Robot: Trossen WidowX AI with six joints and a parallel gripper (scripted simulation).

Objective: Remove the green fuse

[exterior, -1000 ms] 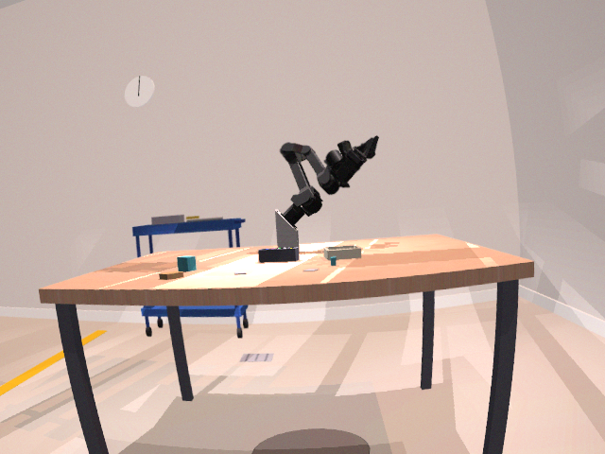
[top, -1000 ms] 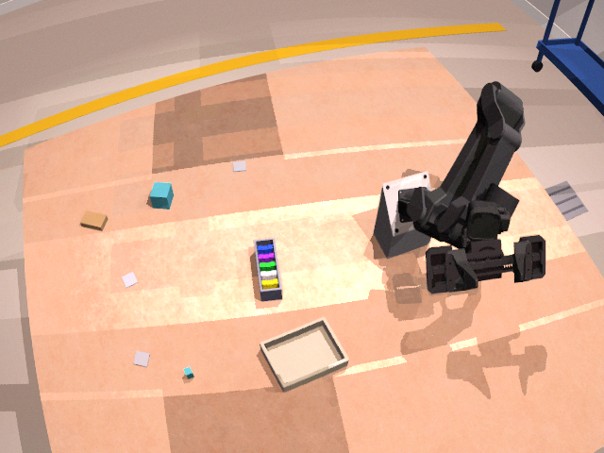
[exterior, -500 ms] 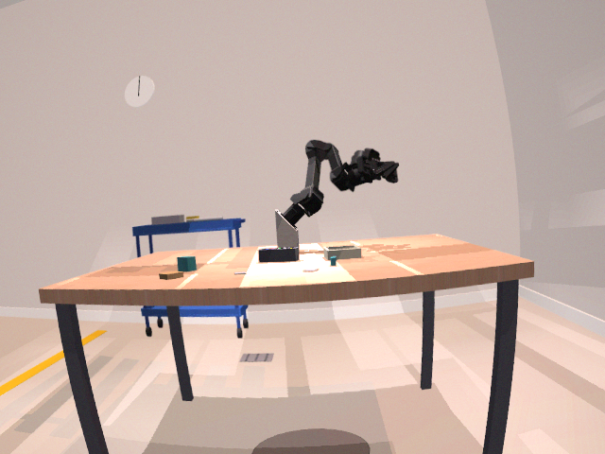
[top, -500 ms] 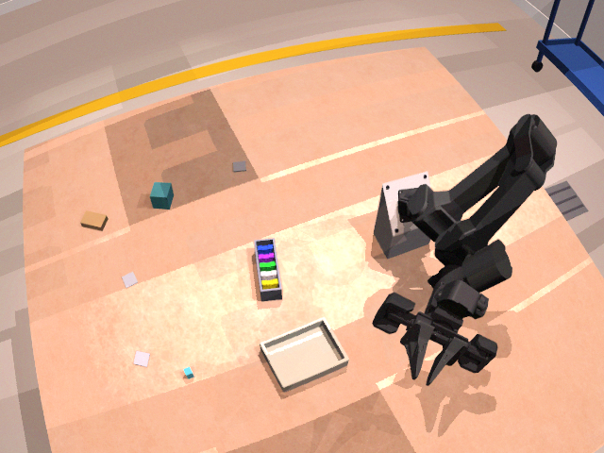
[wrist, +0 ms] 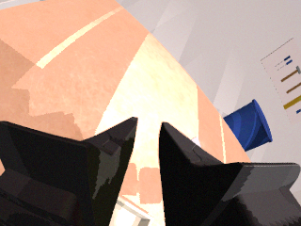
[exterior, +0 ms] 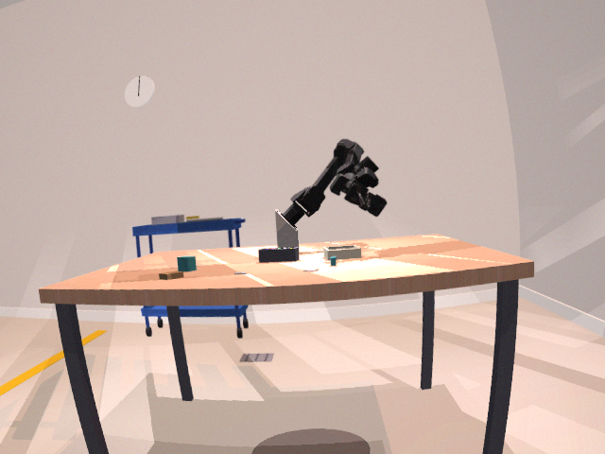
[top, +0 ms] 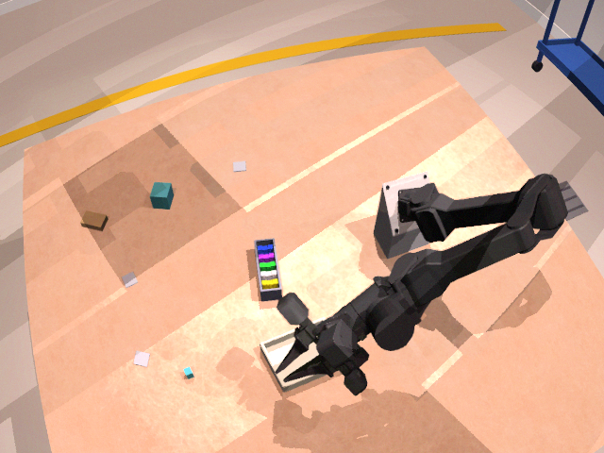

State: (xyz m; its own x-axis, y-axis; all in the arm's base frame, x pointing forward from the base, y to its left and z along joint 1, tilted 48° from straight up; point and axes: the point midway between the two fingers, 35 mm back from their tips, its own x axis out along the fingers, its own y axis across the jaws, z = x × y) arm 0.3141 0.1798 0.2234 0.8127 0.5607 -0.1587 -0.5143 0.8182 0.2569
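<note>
The fuse block [top: 268, 291] [exterior: 278, 254] lies mid-table with a row of coloured fuses. The green fuse [top: 267, 265] sits in it between the magenta and white ones. The pale tray [top: 276, 339] [exterior: 341, 252] lies in front of the block, partly under my arm. My gripper [top: 281, 375] [wrist: 149, 126] hangs high above the tray's near-left rim, tilted, well clear of the block. Its fingers stand close together with a narrow gap and nothing between them.
A teal cube [top: 161, 194] [exterior: 185, 263] and a brown block [top: 93, 220] lie far left. A small cyan cube [top: 189, 373] and several pale flat squares are scattered on the table. The arm's grey base mount [top: 397, 214] stands right of the block. A blue cart [top: 576, 53] [exterior: 188, 224] stands beyond the table.
</note>
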